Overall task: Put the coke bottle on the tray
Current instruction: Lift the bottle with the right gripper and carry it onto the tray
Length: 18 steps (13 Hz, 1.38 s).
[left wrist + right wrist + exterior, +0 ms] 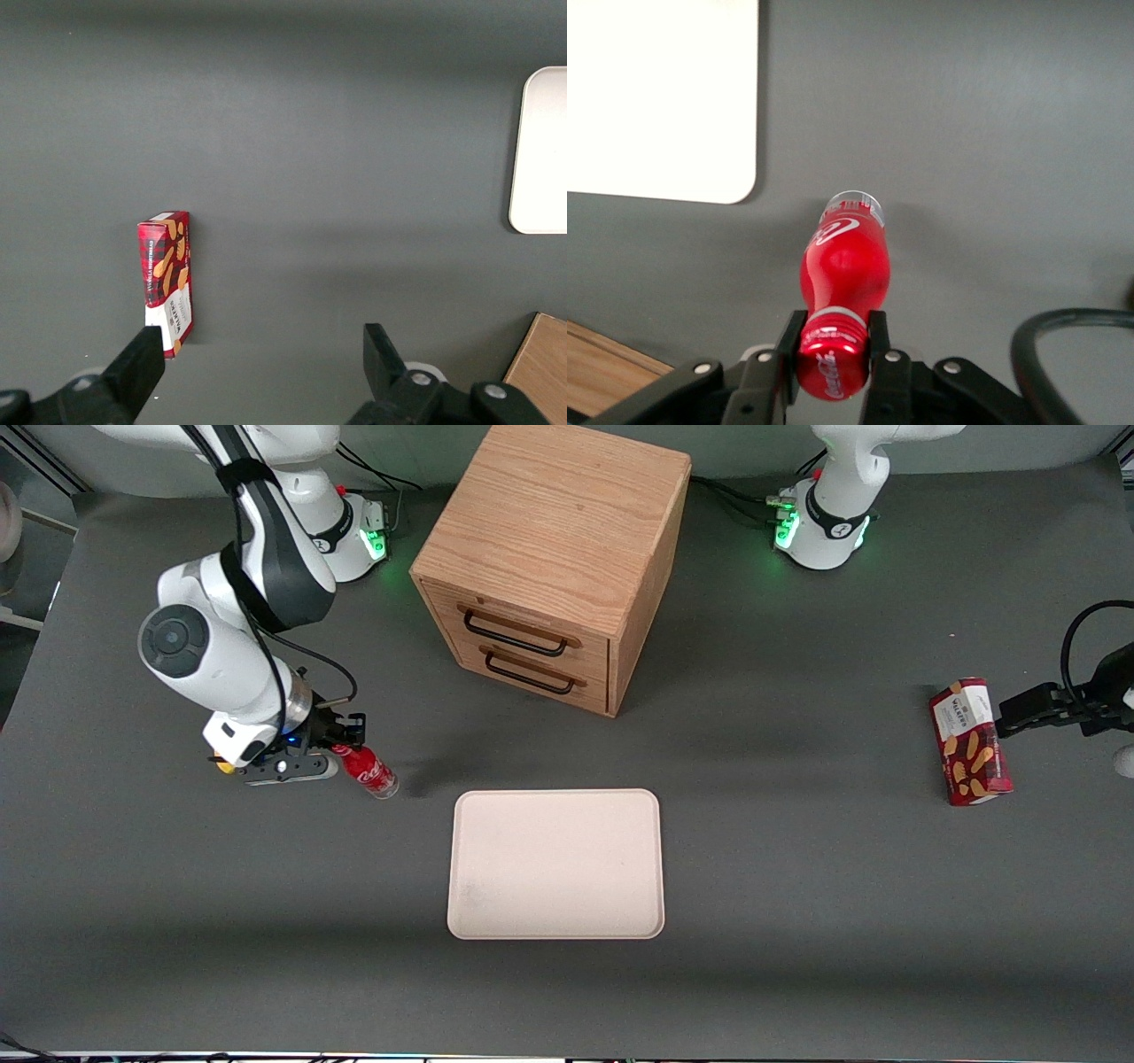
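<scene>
The coke bottle (370,771) is small and red with a red cap, a white script logo and a clear base. It hangs tilted above the grey table toward the working arm's end, a short way from the tray's corner. My gripper (341,749) is shut on the bottle's cap. The right wrist view shows the bottle (843,266) with both fingers (877,341) pressed against its capped neck, my gripper (833,341) around it. The tray (556,864) is pale cream-pink, flat and bare, nearer the front camera than the cabinet. Its corner shows in the right wrist view (664,97).
A wooden drawer cabinet (554,558) with two shut drawers stands farther from the front camera than the tray. A red biscuit box (970,741) lies toward the parked arm's end and also shows in the left wrist view (166,279).
</scene>
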### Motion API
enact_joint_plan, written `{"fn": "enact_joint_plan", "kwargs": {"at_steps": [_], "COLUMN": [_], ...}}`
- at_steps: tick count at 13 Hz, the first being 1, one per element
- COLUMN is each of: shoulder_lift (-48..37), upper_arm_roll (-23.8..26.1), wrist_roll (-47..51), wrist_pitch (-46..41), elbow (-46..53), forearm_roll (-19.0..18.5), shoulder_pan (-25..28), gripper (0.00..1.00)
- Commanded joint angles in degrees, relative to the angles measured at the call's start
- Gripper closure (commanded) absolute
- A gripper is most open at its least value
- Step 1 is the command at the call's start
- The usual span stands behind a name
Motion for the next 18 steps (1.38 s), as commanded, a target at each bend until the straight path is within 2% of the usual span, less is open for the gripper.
{"fn": "enact_joint_plan", "kwargs": {"at_steps": [1, 3, 7, 11, 14, 18], "shoulder_lift": [7.8, 13.0, 19.8, 28.0, 31.2, 35.4], "upper_arm_roll": [0.6, 2.3, 5.8, 9.0, 10.3, 10.4], "wrist_roll": [0.8, 0.9, 0.7, 0.9, 2.7, 3.1], "wrist_pitch": [-8.5, -13.5, -15.3, -14.6, -9.3, -2.3], "elbow": [15.8, 25.6, 36.8, 48.1, 49.7, 49.7], "forearm_roll": [-4.4, -5.0, -10.6, -11.4, -11.6, -13.8], "shoulder_pan": [0.1, 0.1, 0.3, 1.7, 3.8, 6.3], "gripper": [1.00, 1.00, 1.00, 1.00, 1.00, 1.00]}}
